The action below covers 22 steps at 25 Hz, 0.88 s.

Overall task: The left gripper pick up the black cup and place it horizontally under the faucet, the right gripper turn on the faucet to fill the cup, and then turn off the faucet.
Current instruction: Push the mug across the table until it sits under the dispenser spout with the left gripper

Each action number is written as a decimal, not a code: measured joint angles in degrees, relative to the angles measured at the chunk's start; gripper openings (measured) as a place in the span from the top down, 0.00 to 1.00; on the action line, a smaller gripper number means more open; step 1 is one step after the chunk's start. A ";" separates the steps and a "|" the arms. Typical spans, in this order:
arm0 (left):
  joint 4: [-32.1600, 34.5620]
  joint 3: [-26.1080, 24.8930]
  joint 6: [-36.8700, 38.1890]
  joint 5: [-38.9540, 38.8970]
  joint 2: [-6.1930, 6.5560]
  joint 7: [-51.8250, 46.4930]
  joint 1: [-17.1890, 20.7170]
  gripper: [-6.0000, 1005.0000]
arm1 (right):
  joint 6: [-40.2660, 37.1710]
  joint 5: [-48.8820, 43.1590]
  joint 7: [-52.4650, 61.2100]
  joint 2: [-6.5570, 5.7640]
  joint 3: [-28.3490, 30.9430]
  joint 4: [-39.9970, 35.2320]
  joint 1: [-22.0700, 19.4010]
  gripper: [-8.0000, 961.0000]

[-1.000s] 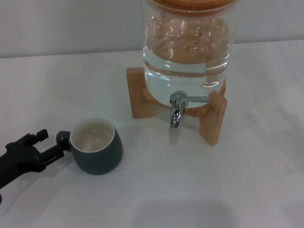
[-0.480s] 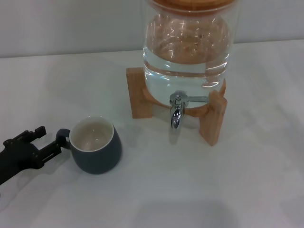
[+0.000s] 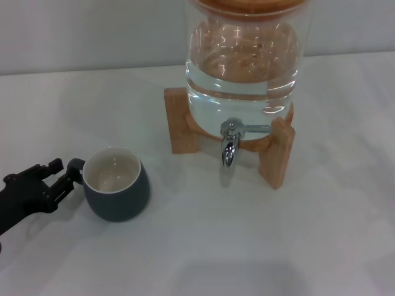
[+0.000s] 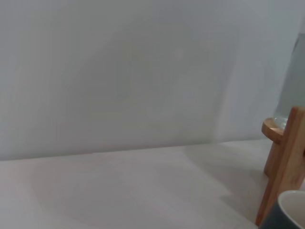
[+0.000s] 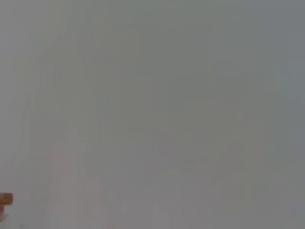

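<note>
Standing upright on the white bench [image 3: 321, 246], the black cup [image 3: 115, 184] is showing an empty cream inside, mouth facing up, its loop handle pointing toward the robot's left. The left end effector [image 3: 65, 176] is closing on that handle with narrowed fingers. Well apart, the faucet [image 3: 229, 144] is aiming its spout downward from the glass jar [image 3: 244, 61], which is holding clear water on a wooden stand [image 3: 278, 154].

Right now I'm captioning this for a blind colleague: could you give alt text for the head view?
The left gripper closes on the handle of the black cup, standing upright on the white table. To its right, the chrome faucet juts from a water-filled glass jar on a wooden stand.
</note>
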 joint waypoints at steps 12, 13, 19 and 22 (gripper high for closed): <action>-2.55 0.08 2.20 0.46 0.18 1.84 -2.34 0.63 | 0.22 0.61 0.00 0.00 0.00 0.24 0.20 0.17; -2.59 0.09 2.27 0.49 0.18 1.86 -2.38 0.63 | 0.20 0.62 0.00 0.00 0.00 0.23 0.31 0.17; -2.33 0.09 2.74 0.59 0.28 1.89 -2.26 0.62 | -0.34 0.81 -0.01 0.00 0.00 0.22 1.04 0.19; -2.14 0.09 3.02 0.58 0.28 1.90 -2.30 0.62 | -0.73 0.83 -0.01 0.00 0.00 0.21 1.40 0.20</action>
